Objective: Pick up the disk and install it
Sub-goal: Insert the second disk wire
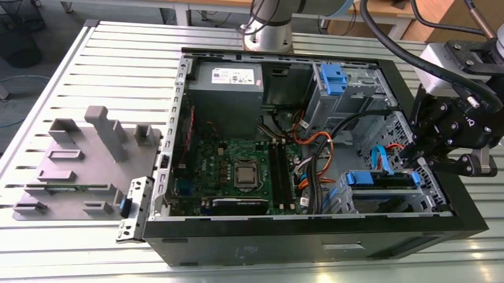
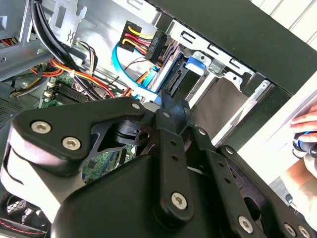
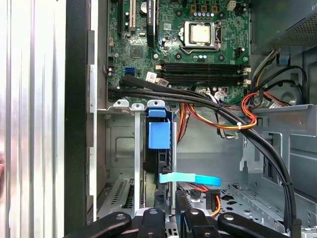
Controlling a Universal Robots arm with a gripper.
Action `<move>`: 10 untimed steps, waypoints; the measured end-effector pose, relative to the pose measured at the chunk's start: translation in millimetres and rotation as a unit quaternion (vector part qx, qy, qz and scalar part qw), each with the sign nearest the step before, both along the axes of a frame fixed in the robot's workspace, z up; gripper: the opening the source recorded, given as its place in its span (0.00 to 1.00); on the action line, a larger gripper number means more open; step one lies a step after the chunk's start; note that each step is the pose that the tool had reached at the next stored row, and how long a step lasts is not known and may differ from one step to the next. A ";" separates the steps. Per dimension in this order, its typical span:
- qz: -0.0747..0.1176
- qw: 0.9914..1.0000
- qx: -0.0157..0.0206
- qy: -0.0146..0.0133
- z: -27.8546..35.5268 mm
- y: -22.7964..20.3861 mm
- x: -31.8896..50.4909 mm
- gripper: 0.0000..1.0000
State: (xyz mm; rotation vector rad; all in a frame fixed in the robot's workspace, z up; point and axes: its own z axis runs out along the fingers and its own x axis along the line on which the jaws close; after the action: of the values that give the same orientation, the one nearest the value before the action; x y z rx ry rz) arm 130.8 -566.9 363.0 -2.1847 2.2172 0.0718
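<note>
One disk sits edge-up in lower drive bay of PC case | pincer over it, clenched/released: can't tell | advice: push straight, avoid blue SATA cable.

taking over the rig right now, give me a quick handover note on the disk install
Tool: down inside the open computer case, at the drive bay on the exterior view's right, right by the disk; grip state cannot be told.
Disk: standing on edge in the bay's slot, blue bracket showing, beside the black cable bundle.
Done: disk picked up and brought into the bay.
Left: whether it is fully seated cannot be told; the blue data cable ends next to it, connection unclear.
Note: a person's hand is outside the case wall.
</note>
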 end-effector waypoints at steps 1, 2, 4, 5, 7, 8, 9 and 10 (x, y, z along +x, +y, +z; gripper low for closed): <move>0.000 1.000 0.000 0.000 0.0 0.0 0.0 0.24; 0.000 1.000 0.000 0.000 0.0 0.0 0.0 0.25; 0.000 1.000 0.000 0.000 0.0 0.0 0.0 0.31; 0.000 1.000 0.000 0.000 0.0 0.0 0.0 0.31; 0.000 1.000 0.000 0.000 -1.2 1.6 0.1 0.31; 0.000 1.000 0.000 0.000 -2.1 3.2 0.1 0.31; 0.000 1.000 0.000 0.000 -2.9 5.3 0.1 0.31; 0.000 1.000 0.000 0.000 -3.9 8.2 0.1 0.31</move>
State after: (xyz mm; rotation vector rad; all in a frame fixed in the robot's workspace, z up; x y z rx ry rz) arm 130.9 -558.7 359.1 -2.1848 2.2172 0.0716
